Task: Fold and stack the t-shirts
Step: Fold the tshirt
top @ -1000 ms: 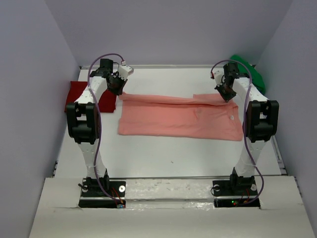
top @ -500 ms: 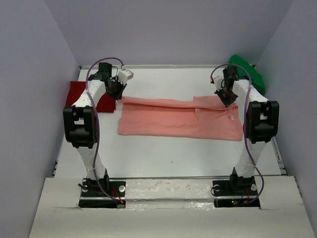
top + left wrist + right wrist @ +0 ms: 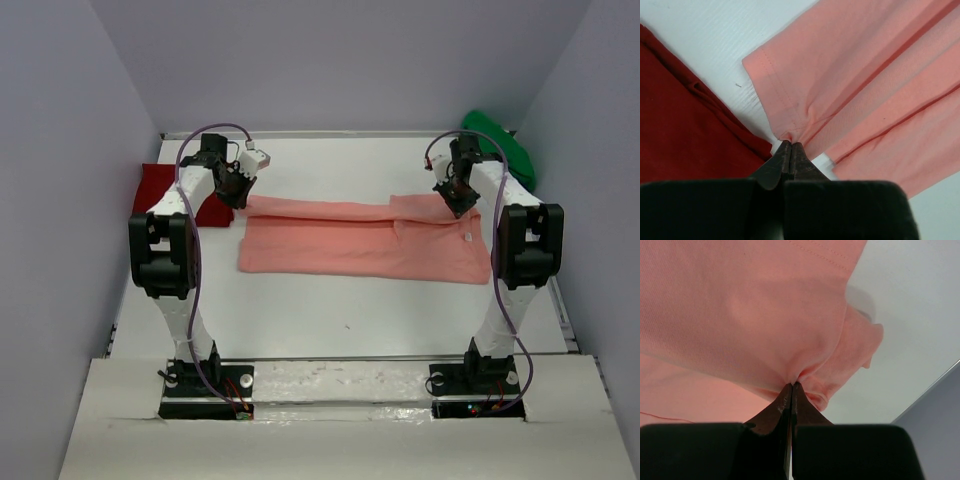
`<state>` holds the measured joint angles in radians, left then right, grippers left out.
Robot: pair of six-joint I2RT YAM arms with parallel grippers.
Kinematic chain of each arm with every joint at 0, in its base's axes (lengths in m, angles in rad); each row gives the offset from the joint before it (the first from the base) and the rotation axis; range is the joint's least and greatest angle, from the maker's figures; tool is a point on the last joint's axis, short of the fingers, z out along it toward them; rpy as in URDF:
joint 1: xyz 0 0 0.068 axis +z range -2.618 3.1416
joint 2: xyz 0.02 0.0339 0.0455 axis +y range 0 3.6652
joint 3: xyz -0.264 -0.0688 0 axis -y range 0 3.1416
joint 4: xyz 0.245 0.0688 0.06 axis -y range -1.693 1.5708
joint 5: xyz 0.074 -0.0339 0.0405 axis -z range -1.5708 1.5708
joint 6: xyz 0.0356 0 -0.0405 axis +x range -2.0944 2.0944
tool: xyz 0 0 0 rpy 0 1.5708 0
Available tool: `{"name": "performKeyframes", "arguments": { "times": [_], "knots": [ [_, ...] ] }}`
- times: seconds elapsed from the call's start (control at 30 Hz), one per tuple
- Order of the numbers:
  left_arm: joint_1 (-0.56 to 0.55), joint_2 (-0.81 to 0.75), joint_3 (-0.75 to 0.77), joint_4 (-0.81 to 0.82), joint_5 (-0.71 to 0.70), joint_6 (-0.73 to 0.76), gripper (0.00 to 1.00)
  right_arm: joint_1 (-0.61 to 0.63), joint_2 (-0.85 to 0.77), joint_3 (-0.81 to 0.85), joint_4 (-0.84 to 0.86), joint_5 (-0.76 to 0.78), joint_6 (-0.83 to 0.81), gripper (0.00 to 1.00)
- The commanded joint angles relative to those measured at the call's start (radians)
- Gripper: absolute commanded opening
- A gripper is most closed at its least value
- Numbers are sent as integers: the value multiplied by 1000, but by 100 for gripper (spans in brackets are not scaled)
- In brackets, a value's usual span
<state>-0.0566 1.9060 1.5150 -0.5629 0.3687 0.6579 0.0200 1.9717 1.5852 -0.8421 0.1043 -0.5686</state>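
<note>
We have the left tool [image 3: 790,146] and the right tool [image 3: 791,386] each clamped tight on the far edge of the pink shirt [image 3: 360,243] spread on the surface [image 3: 330,315], red shirt [image 3: 158,190] far left, green shirt [image 3: 508,150] far right.

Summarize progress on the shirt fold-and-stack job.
Early. Done: nothing is stacked; the salmon-pink shirt shows one lengthwise fold along its far edge. In hand: the left gripper and right gripper are each shut on a far corner of it. Left: finish that fold, then the deep red shirt at the left edge and the crumpled green shirt far right.
</note>
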Motion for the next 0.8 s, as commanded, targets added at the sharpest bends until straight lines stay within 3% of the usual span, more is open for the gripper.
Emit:
{"name": "performKeyframes", "arguments": {
  "times": [0.0, 0.77],
  "knots": [
    [12, -22, -10, 18, -1, 14, 0, -9, -11, -20, -20, 14, 4, 0],
    [-2, -25, -90, 78, -28, -18, 0, -9, 13, -87, 5, -5, -4, 0]
  ]
}}
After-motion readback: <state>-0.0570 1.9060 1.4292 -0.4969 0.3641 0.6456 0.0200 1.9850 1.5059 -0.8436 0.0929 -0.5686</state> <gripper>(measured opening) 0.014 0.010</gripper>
